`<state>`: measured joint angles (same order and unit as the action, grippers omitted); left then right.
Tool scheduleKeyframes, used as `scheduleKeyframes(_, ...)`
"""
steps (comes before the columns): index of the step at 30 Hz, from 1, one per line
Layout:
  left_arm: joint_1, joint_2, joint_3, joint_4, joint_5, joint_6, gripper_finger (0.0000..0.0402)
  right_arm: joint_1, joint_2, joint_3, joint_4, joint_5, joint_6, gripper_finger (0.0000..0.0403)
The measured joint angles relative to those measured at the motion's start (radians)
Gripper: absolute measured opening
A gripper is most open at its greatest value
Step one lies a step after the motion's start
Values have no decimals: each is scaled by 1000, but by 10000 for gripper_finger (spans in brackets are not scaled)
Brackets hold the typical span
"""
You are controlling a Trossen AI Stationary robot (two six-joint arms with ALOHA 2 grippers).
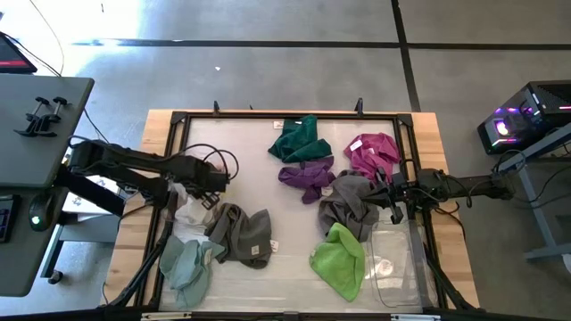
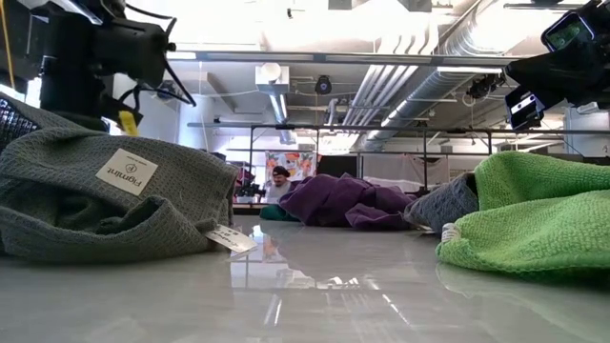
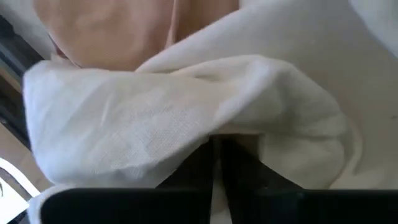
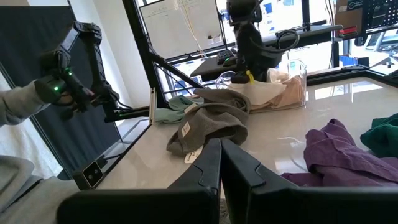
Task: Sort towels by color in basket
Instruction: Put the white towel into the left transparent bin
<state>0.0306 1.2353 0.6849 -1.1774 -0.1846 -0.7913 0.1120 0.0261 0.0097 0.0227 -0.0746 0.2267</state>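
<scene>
Left claw [image 3: 217, 146] sits pinched shut on the soft white towel [image 3: 186, 118] in the clear basket [image 4: 297, 81] at the worktop's left, right claw [image 4: 219, 148] waits closed and empty, while purple, green, grey, magenta cloths lie unsorted.

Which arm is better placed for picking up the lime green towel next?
The right arm, probably. Its gripper hangs over the table's right side, close to the lime green towel. The left gripper is far across the table, down on a white towel.
</scene>
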Motion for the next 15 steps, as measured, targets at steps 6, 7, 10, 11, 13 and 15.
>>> scheduleKeyframes(6,62,-35,113,-104,-2,36,78,0,0,0,0,0,0,1)
scheduleKeyframes(7,70,-43,149,-143,-5,36,85,0,0,0,0,0,0,1)
scheduleKeyframes(10,76,-75,259,-241,-35,17,96,0,0,0,0,0,0,1)
scheduleKeyframes(11,76,-86,289,-266,-50,2,96,0,0,0,0,0,0,1)
scheduleKeyframes(13,76,-107,329,-303,-72,-33,93,0,0,0,0,0,0,1)
scheduleKeyframes(15,76,-125,339,-326,-94,-64,83,0,0,0,0,0,0,1)
